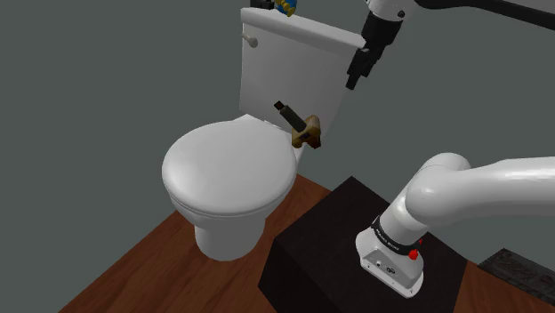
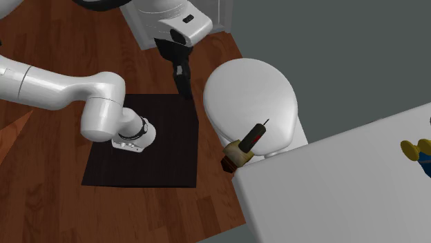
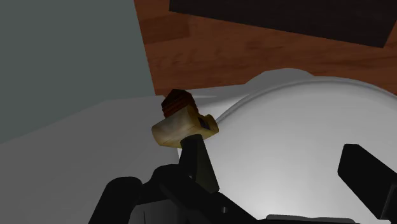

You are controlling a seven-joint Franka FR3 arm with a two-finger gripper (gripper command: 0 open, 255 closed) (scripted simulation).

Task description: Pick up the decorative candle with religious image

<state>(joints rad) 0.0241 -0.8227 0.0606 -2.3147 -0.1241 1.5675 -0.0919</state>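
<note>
A small tan and brown object with a long dark stem, lies tilted at the back of the white toilet lid, against the tank. The second exterior view has this stemmed object at the tank's corner. In the wrist view the stemmed object sits ahead of the fingers, untouched. My black gripper hangs in the air beside the tank, above and to the shoulder view's right of the object. The gripper is open, with nothing between its fingers. A blue and yellow item stands on the tank top.
The toilet stands against a grey wall on a wooden floor. The dark stand sits close beside the bowl. In the second exterior view the blue and yellow item is near the tank lid's far right edge.
</note>
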